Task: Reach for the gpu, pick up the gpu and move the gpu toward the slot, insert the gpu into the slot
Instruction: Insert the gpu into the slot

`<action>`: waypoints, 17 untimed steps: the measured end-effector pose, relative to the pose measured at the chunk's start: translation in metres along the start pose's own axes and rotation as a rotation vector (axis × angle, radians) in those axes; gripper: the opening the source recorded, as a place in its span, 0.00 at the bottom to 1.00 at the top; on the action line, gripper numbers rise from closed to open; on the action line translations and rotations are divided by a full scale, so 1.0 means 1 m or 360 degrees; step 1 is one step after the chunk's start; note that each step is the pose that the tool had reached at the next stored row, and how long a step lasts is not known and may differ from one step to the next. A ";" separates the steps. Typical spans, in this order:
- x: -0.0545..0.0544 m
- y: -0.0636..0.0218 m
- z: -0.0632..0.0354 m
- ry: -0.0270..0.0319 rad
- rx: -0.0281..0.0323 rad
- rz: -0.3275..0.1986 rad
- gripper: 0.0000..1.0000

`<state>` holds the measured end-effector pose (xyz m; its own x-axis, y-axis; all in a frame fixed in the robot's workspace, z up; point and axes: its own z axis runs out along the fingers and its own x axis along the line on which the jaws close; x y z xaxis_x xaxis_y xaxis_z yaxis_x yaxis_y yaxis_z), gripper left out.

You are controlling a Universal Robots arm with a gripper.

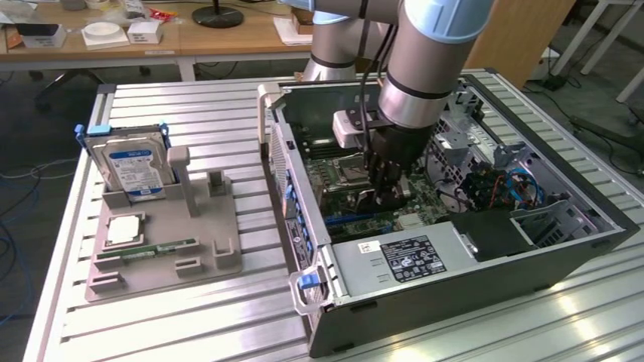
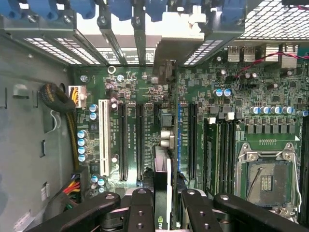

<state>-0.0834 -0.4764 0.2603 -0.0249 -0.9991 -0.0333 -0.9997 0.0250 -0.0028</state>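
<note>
**Inspector:** Fingers first, since they sit closest to the lens. What is their state?

**Arm:** My fingers [image 2: 145,208] are clenched on the gpu [image 2: 162,193]; my gripper [image 2: 161,212] holds it on edge, so in the wrist view I see only its thin side between the black links. The card hangs over the motherboard [image 2: 203,106], roughly in line with the long black slots [image 2: 140,140] that run beside the white slot [image 2: 103,137].

**Inspector:** And from outside?

**Arm:** In the exterior view my gripper [image 1: 387,188] is down inside the open computer case [image 1: 563,249], which lies on the slatted counter [image 1: 181,332]. The grey holder [image 1: 166,249] on the exterior view's left carries the hard drive [image 1: 131,162] and a memory stick [image 1: 151,249].

**Inspector:** Whether the card has met a slot?

**Arm:** I cannot tell; its lower edge is hidden.

**Inspector:** Risks?

**Arm:** In my judgement, misalignment. Several similar slots lie close together, so a small sideways offset could put the card's edge on a slot wall or the wrong slot. A tilted card could jam, and the metal end bracket could foul the rear case openings [image 2: 159,48].
</note>
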 end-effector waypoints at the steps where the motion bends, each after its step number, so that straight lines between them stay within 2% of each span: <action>1: -0.001 0.0001 0.0003 0.00000 -0.00001 0.0000 0.27; 10: -0.005 0.0007 0.0026 -0.00002 -0.00001 0.0000 0.27; 17: -0.008 0.0043 0.0054 0.00001 -0.00001 0.0000 0.27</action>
<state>-0.0875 -0.4684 0.2552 -0.0249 -0.9991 -0.0332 -0.9997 0.0250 -0.0027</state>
